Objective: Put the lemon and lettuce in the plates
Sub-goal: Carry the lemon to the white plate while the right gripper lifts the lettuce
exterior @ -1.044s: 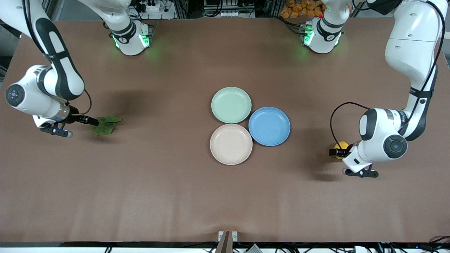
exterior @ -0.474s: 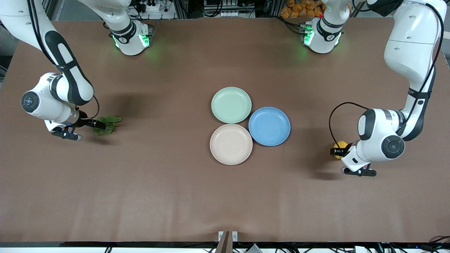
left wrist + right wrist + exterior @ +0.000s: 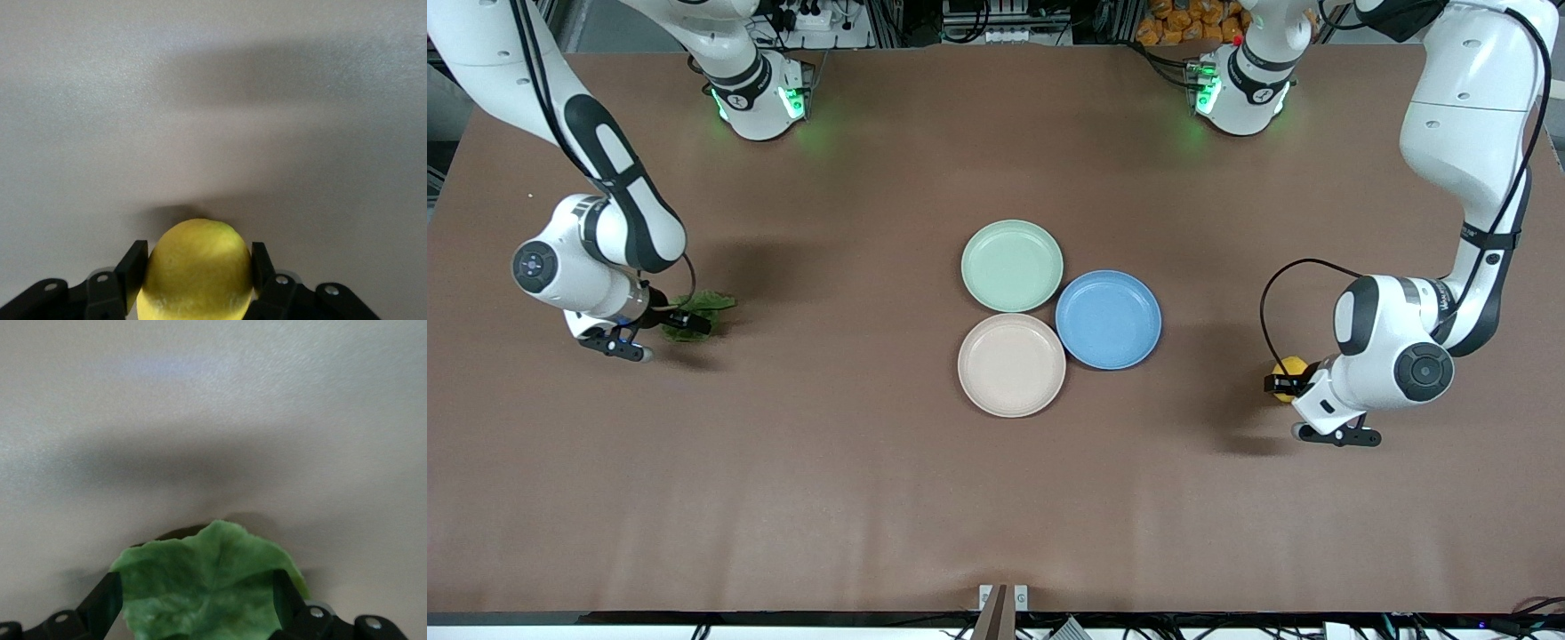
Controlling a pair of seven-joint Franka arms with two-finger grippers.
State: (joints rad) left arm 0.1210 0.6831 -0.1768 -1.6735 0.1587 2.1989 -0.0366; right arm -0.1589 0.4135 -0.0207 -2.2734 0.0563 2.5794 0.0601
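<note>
The lemon (image 3: pixel 1288 366) lies on the table toward the left arm's end; in the left wrist view the lemon (image 3: pixel 197 270) fills the gap between the two black fingers. My left gripper (image 3: pixel 1279 384) (image 3: pixel 197 250) is shut on it, low at the table. The lettuce (image 3: pixel 704 305) lies toward the right arm's end. My right gripper (image 3: pixel 694 322) (image 3: pixel 197 581) is open, its fingers on either side of the lettuce (image 3: pixel 207 587). The mint green plate (image 3: pixel 1012 265) and the beige plate (image 3: pixel 1011 364) sit empty mid-table.
A blue plate (image 3: pixel 1108 319) touches both other plates, on their side toward the left arm's end. The brown table (image 3: pixel 827 489) is bare around both grippers.
My right gripper has slid toward the lettuce until its fingers reach around the leaf. The left arm has barely shifted at the lemon.
</note>
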